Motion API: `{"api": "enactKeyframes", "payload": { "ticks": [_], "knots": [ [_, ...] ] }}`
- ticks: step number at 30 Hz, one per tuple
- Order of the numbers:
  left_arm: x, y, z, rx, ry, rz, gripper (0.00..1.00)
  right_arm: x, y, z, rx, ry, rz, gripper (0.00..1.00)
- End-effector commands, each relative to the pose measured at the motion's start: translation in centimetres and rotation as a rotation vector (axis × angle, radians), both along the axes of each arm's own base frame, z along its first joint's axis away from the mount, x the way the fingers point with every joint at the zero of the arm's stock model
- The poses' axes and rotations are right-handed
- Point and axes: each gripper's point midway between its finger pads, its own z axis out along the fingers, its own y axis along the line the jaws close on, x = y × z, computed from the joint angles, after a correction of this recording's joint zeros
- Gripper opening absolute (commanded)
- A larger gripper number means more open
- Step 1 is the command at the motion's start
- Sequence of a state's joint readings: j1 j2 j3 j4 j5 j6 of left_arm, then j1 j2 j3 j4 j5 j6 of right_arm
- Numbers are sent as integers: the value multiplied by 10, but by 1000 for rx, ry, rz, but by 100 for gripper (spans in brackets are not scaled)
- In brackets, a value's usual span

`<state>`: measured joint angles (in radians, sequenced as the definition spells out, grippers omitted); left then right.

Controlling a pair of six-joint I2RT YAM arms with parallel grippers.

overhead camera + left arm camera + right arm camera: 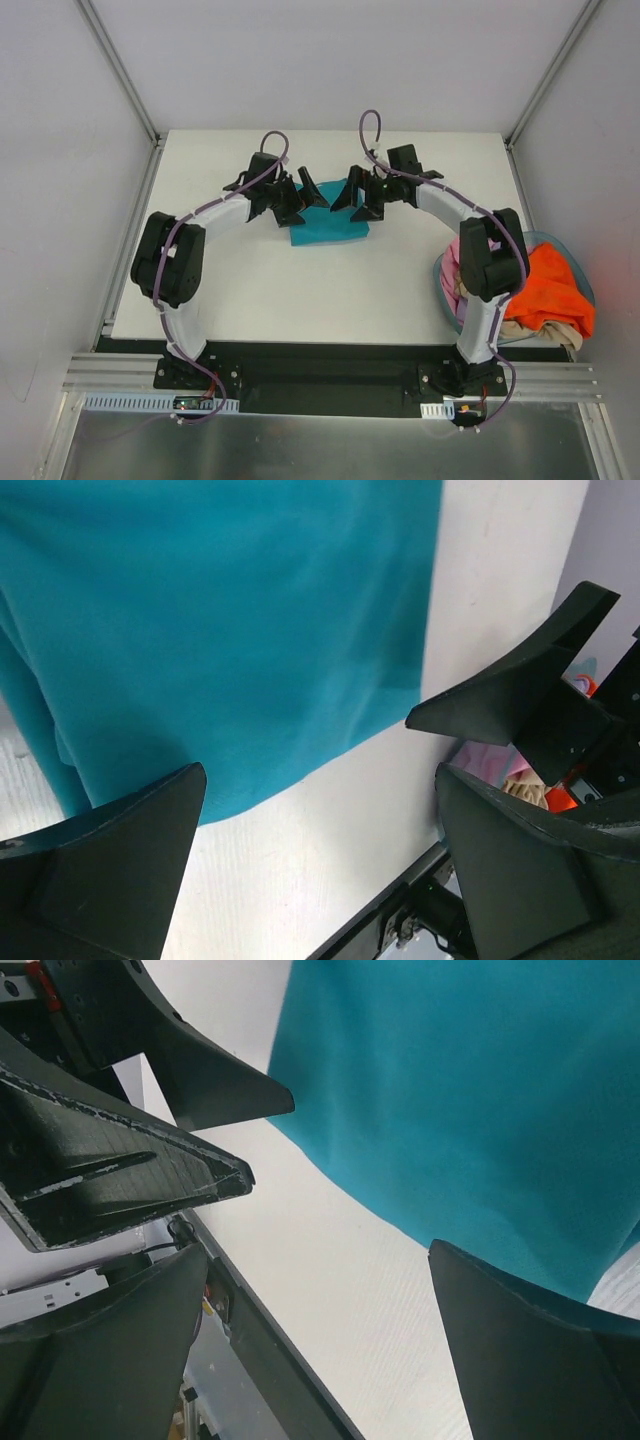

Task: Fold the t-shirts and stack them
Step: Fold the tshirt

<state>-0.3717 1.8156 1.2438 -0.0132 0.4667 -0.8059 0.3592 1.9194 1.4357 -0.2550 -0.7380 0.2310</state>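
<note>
A teal t-shirt [328, 222] lies folded into a small rectangle on the white table, between both grippers. It fills the top of the left wrist view [220, 630] and the right wrist view [470, 1100]. My left gripper [300, 195] is open and empty, hovering over the shirt's left part. My right gripper [357, 197] is open and empty over its right part. An orange t-shirt [550, 285], a tan one [535, 330] and a pink one [452, 280] lie heaped in the basket at the right.
The round blue-grey basket [442, 292] stands at the table's right edge beside the right arm's base. The table [300, 290] ends at a black rail along the front. White walls with metal posts enclose the back and sides.
</note>
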Motion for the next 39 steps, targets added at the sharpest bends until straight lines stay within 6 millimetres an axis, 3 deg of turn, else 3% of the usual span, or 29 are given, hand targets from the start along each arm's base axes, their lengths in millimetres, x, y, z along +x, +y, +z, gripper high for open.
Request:
{"api": "enactKeyframes", "payload": {
  "ticks": [1, 7, 12, 18, 19, 21, 22, 24, 25, 27, 28, 30, 31, 33, 35, 39],
  "knots": [
    [-4, -4, -22, -30, 67, -2, 99, 10, 0, -18, 10, 18, -19, 97],
    [-4, 5, -53, 14, 117, 18, 99, 21, -8, -59, -27, 95, -51, 97],
    [-2, 8, -64, 19, 152, 22, 99, 24, -11, -62, -29, 83, -38, 97],
    [5, 20, -32, 69, 49, 53, 99, 27, -13, -32, -28, -13, -5, 97],
    [4, 25, -17, 80, 19, 63, 99, 27, -14, -16, -24, -58, 5, 97],
    [3, 36, -11, 135, -23, 90, 99, 22, -17, -1, -27, -108, 11, 97],
    [0, 41, 1, 147, -54, 101, 99, 20, -21, 18, -33, -166, -1, 97],
    [-7, 54, -3, 218, -60, 117, 99, 7, -30, 19, -69, -200, -5, 97],
    [-10, 59, 1, 236, -66, 127, 99, 5, -37, 35, -88, -258, -32, 97],
    [-18, 69, -7, 288, -49, 134, 99, -8, -49, 26, -132, -262, -51, 97],
    [-17, 76, -10, 321, -53, 157, 99, -12, -56, 36, -151, -297, -79, 97],
    [-17, 84, -18, 372, -46, 162, 99, -25, -65, 27, -179, -289, -90, 97],
    [-16, 88, -25, 403, -37, 153, 99, -29, -70, 36, -187, -318, -112, 97],
    [-12, 87, -28, 418, -32, 136, 96, -41, -77, 31, -206, -313, -121, 97],
    [-7, 91, -43, 463, -6, 142, 86, -49, -85, 39, -225, -335, -140, 97],
    [3, 79, -55, 468, 23, 114, 78, -57, -98, 33, -285, -333, -172, 97]
  ]
}}
